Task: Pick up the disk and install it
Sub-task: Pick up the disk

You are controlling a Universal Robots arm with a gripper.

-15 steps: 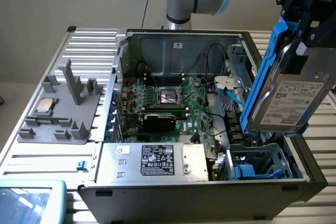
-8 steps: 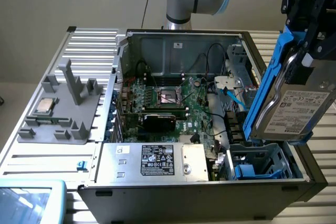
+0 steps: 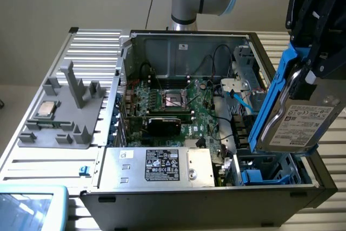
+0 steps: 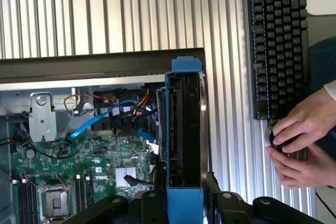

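The disk, a grey metal drive with a white label and blue carrier rails, hangs nearly upright at the exterior view's right. My gripper is shut on its upper end. It hovers just above the drive bay in the corner of the open computer case. In the wrist view the disk is seen edge-on between its blue rails, held by the gripper, with the case's dark rim and motherboard beside it.
A silver power supply with a black label lies along the case's near side. A grey fixture holding a CPU chip sits at the exterior view's left. A person's hands rest by a black keyboard.
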